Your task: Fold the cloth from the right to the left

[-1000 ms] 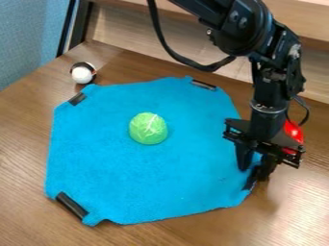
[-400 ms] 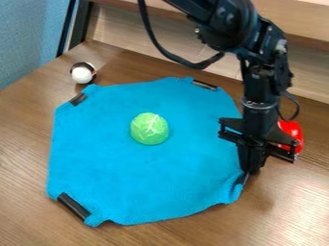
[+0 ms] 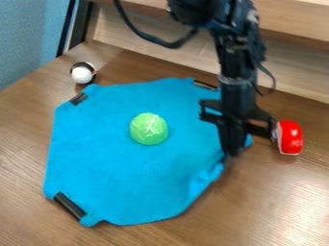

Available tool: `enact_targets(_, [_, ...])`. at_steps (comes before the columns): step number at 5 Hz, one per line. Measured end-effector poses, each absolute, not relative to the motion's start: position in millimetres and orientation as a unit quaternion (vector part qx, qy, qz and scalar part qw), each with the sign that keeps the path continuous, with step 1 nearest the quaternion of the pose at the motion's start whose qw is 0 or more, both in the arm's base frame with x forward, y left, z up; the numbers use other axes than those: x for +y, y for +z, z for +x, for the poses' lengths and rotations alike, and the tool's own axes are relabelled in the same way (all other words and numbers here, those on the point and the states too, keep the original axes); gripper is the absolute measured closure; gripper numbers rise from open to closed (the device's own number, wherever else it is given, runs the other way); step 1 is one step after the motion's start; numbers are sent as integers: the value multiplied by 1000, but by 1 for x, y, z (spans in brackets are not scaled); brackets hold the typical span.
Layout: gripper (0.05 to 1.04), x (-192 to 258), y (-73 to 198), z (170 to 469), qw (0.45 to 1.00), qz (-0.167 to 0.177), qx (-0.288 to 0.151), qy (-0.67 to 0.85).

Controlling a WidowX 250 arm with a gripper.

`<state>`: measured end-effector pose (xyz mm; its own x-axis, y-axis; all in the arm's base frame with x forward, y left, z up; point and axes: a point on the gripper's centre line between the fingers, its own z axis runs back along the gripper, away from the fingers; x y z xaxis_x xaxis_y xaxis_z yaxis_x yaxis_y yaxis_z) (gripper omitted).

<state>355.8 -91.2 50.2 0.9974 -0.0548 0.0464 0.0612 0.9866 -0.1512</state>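
Cloth [image 3: 109,163] lies spread over the middle of the wooden tabletop [image 3: 276,202], its right side pinched between the closed fingertips of the gripper [image 3: 231,151]. From that pinch, the lower right edge slants down toward the front in a raised, soft ridge, and a small blue tip pokes out just right of the fingers. Brown wood runs beyond the left edge, below the front edge and, in a wider stretch, to the lower right. Behind the far edge, the tabletop meets a pale wooden panel [image 3: 160,53]. A red rounded piece with a white rim [image 3: 290,137] sits just right of the gripper; whether they touch I cannot tell. A black-and-white ball [image 3: 83,73] rests near the upper left corner, off the fabric.

The fabric is bright blue, mostly flat, with cut-looking corners and black strips at three of them. A green, white-veined toy [image 3: 148,129] sits upon it, above centre.
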Motion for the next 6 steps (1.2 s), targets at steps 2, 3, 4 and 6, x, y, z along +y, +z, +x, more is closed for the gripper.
enact_targets(2, [1028, -43, 81, 373, 995, -94, -46, 0])
enact_targets(3, [1028, -16, 90, 379, 994, -95, -51, 18])
enact_targets(4, [1028, 8, 96, 381, 993, -99, -54, 35])
enact_targets(6, [1028, 57, 104, 376, 991, -101, -57, 69])
